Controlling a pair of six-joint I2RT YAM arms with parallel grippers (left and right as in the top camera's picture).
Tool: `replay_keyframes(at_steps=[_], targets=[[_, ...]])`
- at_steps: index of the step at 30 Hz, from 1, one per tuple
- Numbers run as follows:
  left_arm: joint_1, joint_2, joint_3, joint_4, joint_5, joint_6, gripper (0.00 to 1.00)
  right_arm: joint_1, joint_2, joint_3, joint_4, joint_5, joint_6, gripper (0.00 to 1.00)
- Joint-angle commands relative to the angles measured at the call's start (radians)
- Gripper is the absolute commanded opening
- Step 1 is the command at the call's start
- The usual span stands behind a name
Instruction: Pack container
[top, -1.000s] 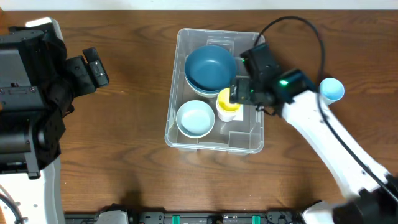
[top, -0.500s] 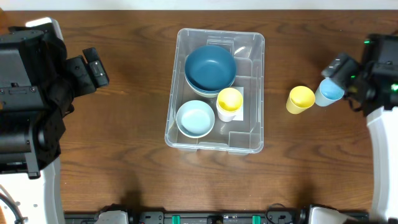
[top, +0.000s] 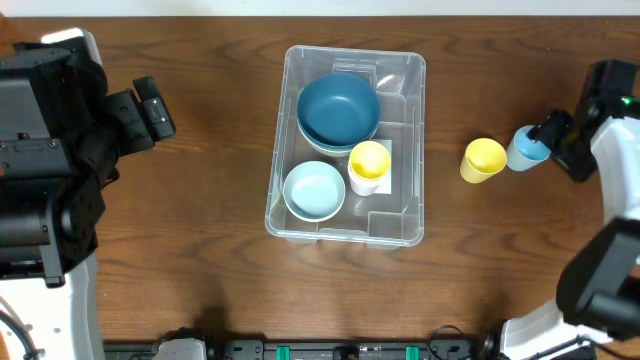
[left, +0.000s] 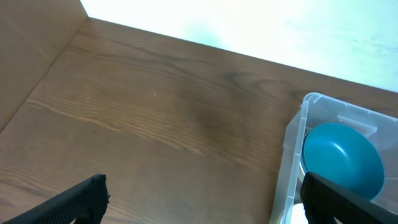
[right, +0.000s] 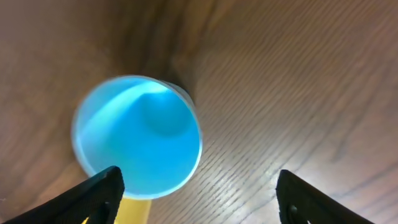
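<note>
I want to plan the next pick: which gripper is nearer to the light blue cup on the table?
Right. The right gripper hangs just beside the light blue cup; the left gripper is far across the table, beyond the container.

The left gripper hangs wide apart over the table, beside the container holding a teal bowl.

- Robotics lab or test station, by every sign.
- Wood-grain bench flanked by two machine arms: left arm filling the left edge of the overhead view, right arm at its right edge.
- Black equipment rail with green fittings along the bottom edge.
- Bare pale wall across the top of the left wrist view.
- Plain plastic ware set out on the bench: clear container, yellow cup, blue cup.
</note>
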Motion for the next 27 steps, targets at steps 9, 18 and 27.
replay_keyframes(at_steps=[9, 18, 27], targets=[[0.003, 0.000, 0.002, -0.003, -0.012, -0.002, 0.98, -0.078, 0.077, -0.045, 0.013, 0.044, 0.077, 0.17], [0.003, 0.000, 0.002, -0.003, -0.012, -0.002, 0.98, -0.228, 0.018, -0.046, -0.005, 0.032, 0.091, 0.01], [0.003, 0.000, 0.002, -0.003, -0.012, -0.002, 0.98, -0.120, -0.340, -0.045, 0.048, -0.258, -0.002, 0.02]])
